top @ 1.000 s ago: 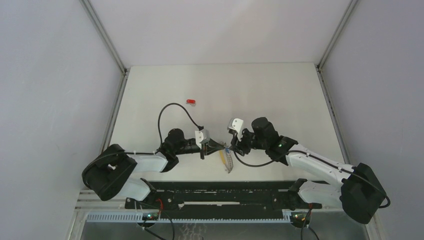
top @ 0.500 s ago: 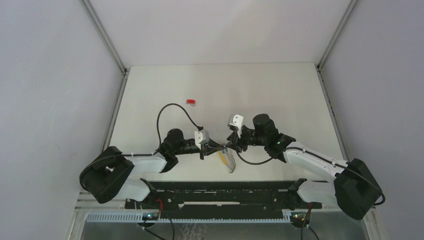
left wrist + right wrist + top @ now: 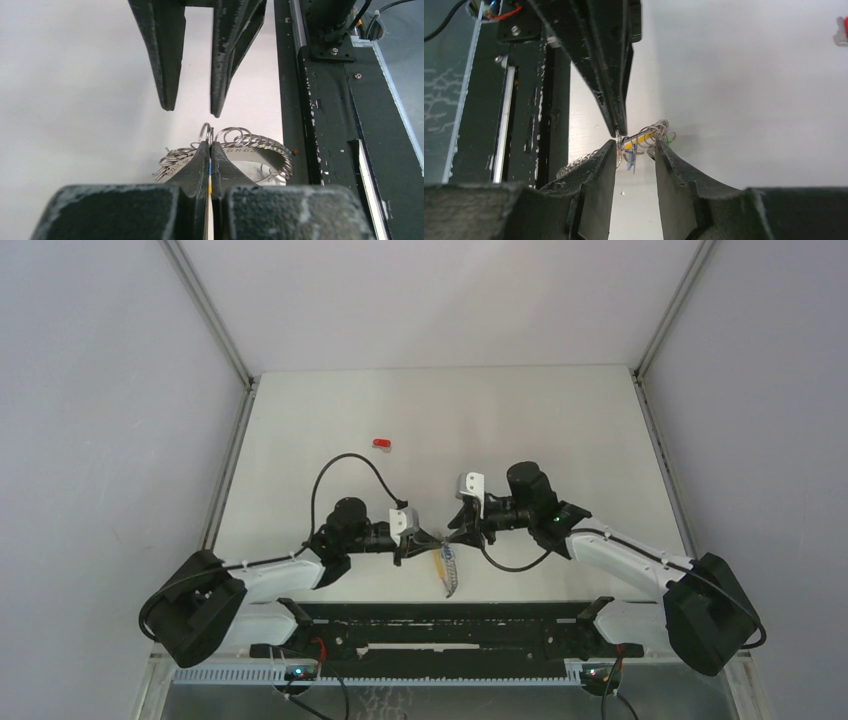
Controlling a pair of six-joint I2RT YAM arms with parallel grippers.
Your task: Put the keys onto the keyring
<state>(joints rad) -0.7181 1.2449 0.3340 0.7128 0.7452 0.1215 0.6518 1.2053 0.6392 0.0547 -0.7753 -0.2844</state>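
Nearest you, the black rail (image 3: pixel 440 625) runs along the worktop (image 3: pixel 520 430) edge between the two arm bases; both arms reach inward and meet just beyond it, near the middle.

Left tool (image 3: pixel 210 145) is pressed together; its very tips pinch one loop of the keyring (image 3: pixel 260 145); a thin yellow-and-blue sliver shows in the seam between its fingers. The rest of the keyring is a string of small wire loops; it hangs from that pinch and curves back toward the rail; you can't tell whether its low end rests on the worktop.

Right tool (image 3: pixel 634 146) faces the left one tip to tip; its fingers are spread, one on either side of the loop cluster. In the left wrist view its tips sit just short of the pinched loop; you can't tell whether either finger touches metal.

On the cluster, in the right wrist view: yellow key (image 3: pixel 640 139) lies across the gap between the right fingers; green key (image 3: pixel 669 142) is only a speck at the outer side of one finger; blue key (image 3: pixel 630 166) hangs below the loops.

Farther out, red key (image 3: pixel 382 442) lies alone on the worktop; it is left of centre and well apart from both tools and the keyring.
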